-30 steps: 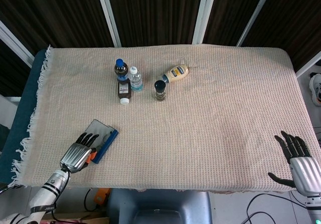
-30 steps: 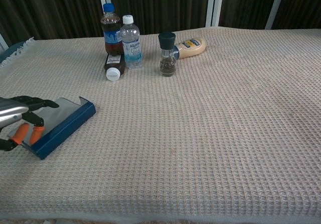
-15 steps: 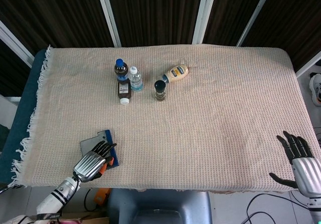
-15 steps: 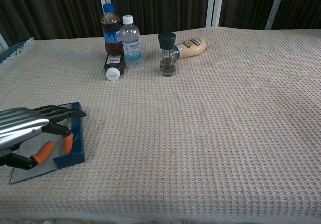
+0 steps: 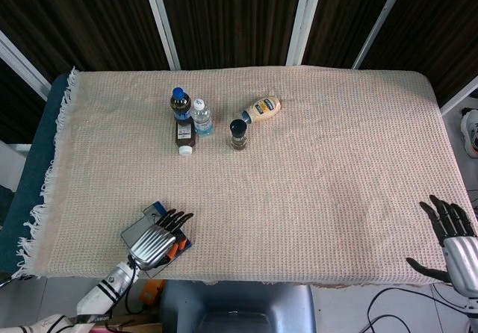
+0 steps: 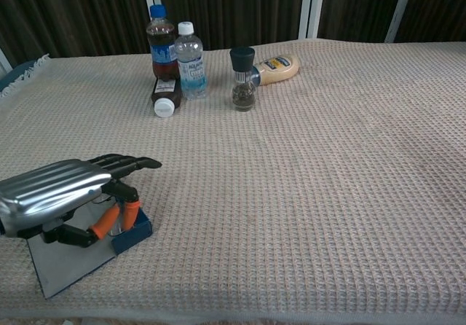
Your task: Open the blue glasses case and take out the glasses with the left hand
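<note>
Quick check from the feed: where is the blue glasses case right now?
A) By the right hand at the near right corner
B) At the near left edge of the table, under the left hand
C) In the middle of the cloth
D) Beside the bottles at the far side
B: the blue glasses case sits at the near left edge, with the left hand over it.

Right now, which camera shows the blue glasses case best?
The chest view: the blue glasses case sits close, its grey face and blue edge showing under the left hand. The head view shows only a small part beside the hand.
</note>
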Available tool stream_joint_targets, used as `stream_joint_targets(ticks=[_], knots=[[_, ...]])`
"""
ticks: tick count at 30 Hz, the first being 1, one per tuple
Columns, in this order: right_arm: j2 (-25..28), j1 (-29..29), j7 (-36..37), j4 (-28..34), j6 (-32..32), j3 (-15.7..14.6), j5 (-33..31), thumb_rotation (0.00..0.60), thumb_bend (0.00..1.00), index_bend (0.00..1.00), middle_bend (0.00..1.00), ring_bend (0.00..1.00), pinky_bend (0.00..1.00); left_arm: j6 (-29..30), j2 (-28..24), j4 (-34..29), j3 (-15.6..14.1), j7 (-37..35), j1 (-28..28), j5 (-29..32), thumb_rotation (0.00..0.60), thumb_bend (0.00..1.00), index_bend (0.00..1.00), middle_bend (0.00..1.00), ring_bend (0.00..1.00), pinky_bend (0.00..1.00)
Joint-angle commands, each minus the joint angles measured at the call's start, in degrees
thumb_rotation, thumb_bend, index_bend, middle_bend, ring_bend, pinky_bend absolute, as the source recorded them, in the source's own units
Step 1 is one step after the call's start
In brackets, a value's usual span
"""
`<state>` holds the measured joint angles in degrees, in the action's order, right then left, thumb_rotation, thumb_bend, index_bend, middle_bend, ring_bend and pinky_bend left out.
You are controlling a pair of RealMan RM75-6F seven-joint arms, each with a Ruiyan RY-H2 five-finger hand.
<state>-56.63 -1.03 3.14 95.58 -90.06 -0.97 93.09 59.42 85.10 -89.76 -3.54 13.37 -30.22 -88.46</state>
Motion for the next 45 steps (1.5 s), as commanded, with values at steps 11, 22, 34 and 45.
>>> stream_joint_targets(ticks=[11, 22, 34, 45], knots=[[0.5, -0.5, 1.8, -0.4, -1.0, 0.3, 0.1, 0.6, 0.1, 0.0, 0.0, 0.0, 0.0, -0.6, 7.6, 8.6, 6.2, -2.9, -2.4, 4.5, 0.6, 0.7, 0.31, 0.0, 0.0, 0.0], [0.5, -0.7, 1.7, -0.4, -1.1, 0.5, -0.3, 0.6, 0.1, 0.0, 0.0, 0.0, 0.0, -1.9, 10.6, 15.2, 10.3, -3.6, -4.4, 9.2, 0.6, 0.7, 0.29, 0.0, 0.0, 0.0], [0.5, -0.5, 1.3, -0.3, -0.6, 0.8, -0.8, 0.6, 0.1, 0.0, 0.0, 0.0, 0.0, -0.1, 8.3, 12.6, 10.4, -5.3, -4.1, 9.3, 0.6, 0.66, 0.32, 0.0, 0.0, 0.0], [0.5, -0.3, 1.1, -0.3, -0.2, 0.7, -0.6, 0.6, 0.1, 0.0, 0.0, 0.0, 0.0, 3.4, 3.5, 4.7, 11.3, 0.1, -1.4, 13.9, 0.6, 0.45, 0.31, 0.0, 0.0, 0.0]])
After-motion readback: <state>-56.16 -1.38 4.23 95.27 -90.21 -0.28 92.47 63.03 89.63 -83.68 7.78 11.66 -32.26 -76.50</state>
